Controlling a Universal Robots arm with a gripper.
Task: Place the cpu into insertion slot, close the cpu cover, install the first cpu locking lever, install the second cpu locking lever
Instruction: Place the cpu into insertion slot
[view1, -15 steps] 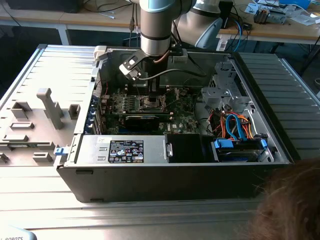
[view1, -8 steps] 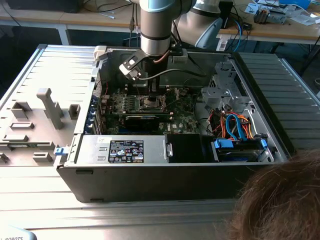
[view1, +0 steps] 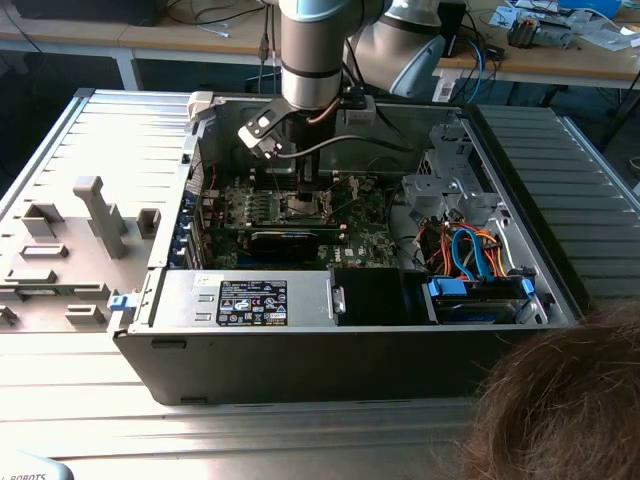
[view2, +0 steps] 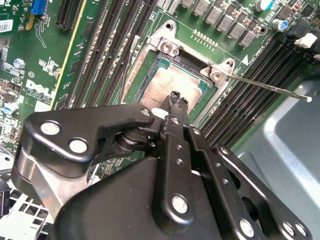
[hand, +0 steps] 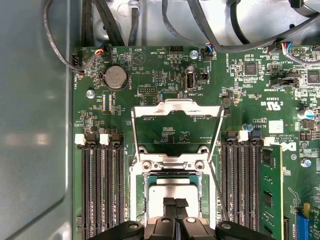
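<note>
Plainly, the cpu (hand: 172, 189) already lies flat inside the insertion slot (view2: 186, 54), its dull metal top facing up and its edges square with the socket's frame. That fits a chip that has been set down rather than one in transit.

The cpu cover (hand: 177, 106) is swung back on its hinge, away from the socket, so its cut-out middle shows the green motherboard (hand: 165, 75) behind it. It stands open so that nothing blocks the way down onto the chip. One thin locking lever (view2: 270, 87) juts out sideways, free of its catch, as it would have to be for the cover to lift at all.

The gripper (view2: 176, 97) points straight down into the open computer case (view1: 350, 350), right over the socket. In both wrist views its fingertips (hand: 175, 203) are pressed together with no gap, and they pinch nothing. They sit over the middle of the chip's top. They look to be touching it, perhaps pressing it home, though they might be hovering just above the metal.
</note>
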